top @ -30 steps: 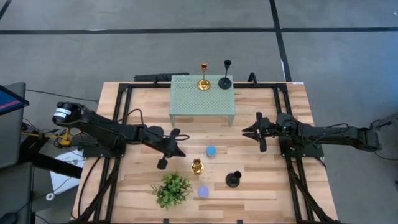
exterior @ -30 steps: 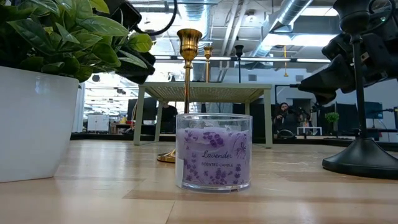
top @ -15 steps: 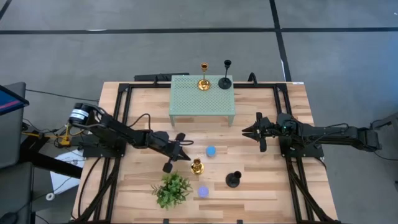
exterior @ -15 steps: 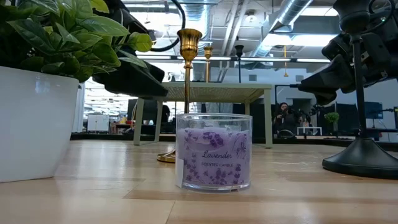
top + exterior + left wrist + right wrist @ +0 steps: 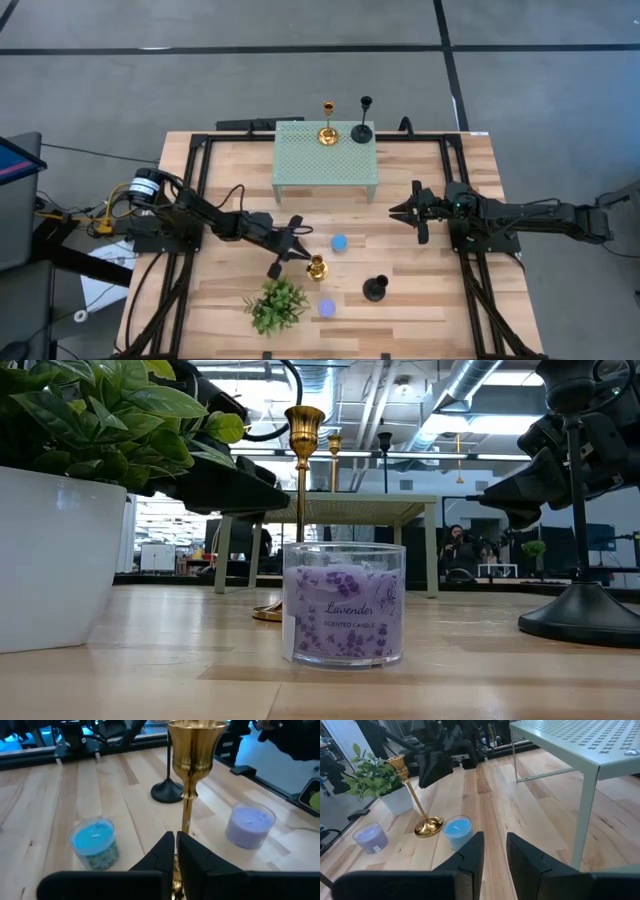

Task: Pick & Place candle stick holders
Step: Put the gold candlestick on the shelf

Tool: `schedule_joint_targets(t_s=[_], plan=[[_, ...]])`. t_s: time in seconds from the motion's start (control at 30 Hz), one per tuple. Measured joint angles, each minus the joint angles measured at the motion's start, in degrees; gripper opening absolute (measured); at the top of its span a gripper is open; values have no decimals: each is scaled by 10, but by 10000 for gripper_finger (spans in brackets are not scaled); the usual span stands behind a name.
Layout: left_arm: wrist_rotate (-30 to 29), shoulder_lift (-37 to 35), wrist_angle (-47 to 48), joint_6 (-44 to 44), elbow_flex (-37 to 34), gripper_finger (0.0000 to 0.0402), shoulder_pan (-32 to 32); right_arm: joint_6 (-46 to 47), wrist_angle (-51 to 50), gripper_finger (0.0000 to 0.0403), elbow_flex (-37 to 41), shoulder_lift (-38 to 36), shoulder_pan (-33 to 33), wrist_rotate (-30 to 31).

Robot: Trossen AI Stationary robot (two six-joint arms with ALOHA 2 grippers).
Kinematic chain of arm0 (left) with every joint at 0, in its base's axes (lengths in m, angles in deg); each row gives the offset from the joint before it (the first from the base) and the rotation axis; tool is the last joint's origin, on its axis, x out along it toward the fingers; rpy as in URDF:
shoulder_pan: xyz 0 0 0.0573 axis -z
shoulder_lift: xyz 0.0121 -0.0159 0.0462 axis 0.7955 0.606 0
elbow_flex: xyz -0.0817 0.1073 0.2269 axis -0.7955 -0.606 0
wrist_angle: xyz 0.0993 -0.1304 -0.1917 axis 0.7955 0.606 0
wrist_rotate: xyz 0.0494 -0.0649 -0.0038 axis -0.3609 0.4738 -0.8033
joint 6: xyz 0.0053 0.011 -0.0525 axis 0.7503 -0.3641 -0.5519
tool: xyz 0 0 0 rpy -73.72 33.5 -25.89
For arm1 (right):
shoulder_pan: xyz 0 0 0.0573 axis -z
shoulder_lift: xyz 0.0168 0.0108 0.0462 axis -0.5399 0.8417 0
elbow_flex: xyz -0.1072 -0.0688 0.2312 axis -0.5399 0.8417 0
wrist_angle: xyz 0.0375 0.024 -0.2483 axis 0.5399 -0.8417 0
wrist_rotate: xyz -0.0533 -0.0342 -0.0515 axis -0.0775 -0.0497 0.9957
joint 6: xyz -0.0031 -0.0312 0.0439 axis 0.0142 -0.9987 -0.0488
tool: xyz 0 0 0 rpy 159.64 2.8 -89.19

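L tool (image 5: 175, 851) nearly closed, empty, at gold holder (image 5: 190, 770) stem; only wrist view shows gap.

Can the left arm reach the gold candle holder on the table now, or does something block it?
Probably yes. The left gripper is right beside the gold candle holder, with nothing between them.

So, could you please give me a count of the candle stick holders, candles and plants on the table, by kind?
Gold candle stick holders: 2
Black candle stick holders: 2
Jar candles: 2, blue and lavender
Potted plant: 1
Total: 7
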Motion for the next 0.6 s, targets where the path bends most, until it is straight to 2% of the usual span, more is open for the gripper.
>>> schedule_joint_targets(t_s=[0.6], plan=[[-3, 0, -6, -25, 0, 151, 14, 0, 0, 75, 0, 0, 0, 0]])
